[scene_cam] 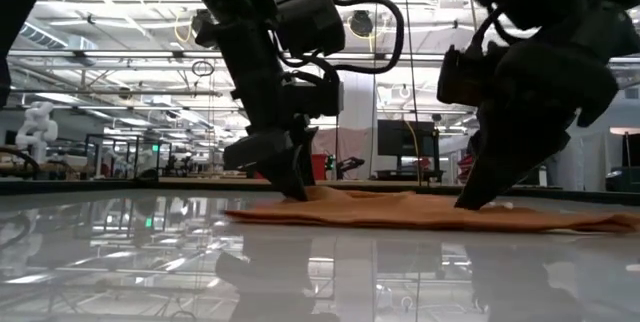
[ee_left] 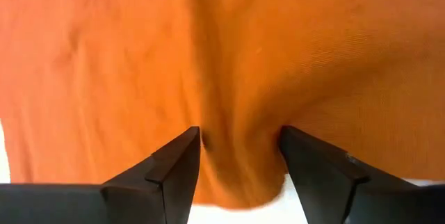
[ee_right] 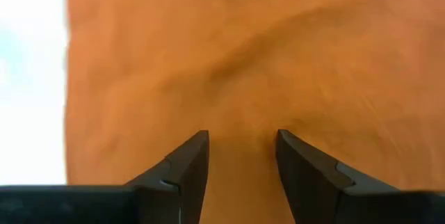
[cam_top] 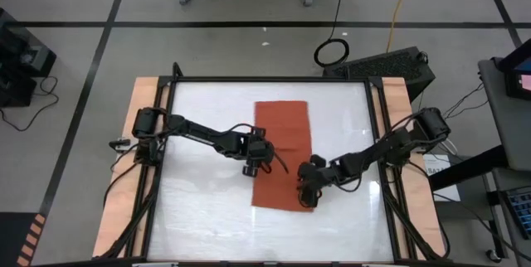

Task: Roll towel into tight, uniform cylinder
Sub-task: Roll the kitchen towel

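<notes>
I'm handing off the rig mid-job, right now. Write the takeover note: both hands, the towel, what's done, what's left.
Left hand: down on the towel at its left edge, fingers apart with a ridge of cloth bunched between them; whether it is truly pinched, I cannot tell.
Right hand: down on the towel near its front right corner, fingers apart, cloth lying between them.
Towel: spread nearly flat on the white table, long side running away from the front, only lightly wrinkled.
Done: both hands placed on the cloth.
Left: all the rolling. No roll has formed yet; the tight, even cylinder remains to be made.
</notes>
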Robot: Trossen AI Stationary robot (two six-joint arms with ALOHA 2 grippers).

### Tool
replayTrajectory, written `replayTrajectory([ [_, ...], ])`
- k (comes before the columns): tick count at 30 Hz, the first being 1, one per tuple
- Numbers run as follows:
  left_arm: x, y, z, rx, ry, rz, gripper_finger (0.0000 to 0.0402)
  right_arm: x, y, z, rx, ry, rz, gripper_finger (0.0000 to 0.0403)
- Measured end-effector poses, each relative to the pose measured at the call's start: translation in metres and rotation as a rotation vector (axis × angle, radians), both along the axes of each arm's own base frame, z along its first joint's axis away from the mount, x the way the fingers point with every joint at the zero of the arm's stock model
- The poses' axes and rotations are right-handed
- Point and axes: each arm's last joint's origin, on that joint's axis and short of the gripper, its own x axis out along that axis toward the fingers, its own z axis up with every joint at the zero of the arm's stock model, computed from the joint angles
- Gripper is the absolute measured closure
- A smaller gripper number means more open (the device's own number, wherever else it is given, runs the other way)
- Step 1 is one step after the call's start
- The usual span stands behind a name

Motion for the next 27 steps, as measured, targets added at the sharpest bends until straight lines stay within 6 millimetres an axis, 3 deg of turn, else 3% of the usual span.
replayTrajectory([
  [5,-0.001,0.000,-0.001,0.017,0.018,-0.040,0.0188,0.005,0.013,-0.003,0.042,-0.036,0.009,0.0243],
  [10,-0.005,0.001,0.007,0.026,0.020,-0.007,0.0188,0.004,0.013,-0.001,0.039,-0.037,0.017,0.0243],
  [16,-0.012,-0.007,0.045,0.006,-0.031,0.043,0.0187,-0.004,0.009,0.017,0.009,-0.035,0.057,0.0243],
  [22,-0.027,-0.034,0.072,-0.042,-0.066,0.002,0.0187,-0.014,0.009,0.038,-0.032,-0.075,0.122,0.0243],
  [27,-0.035,-0.074,0.077,-0.120,-0.074,-0.137,0.0187,-0.020,0.028,0.047,-0.097,-0.158,0.301,0.0243],
])
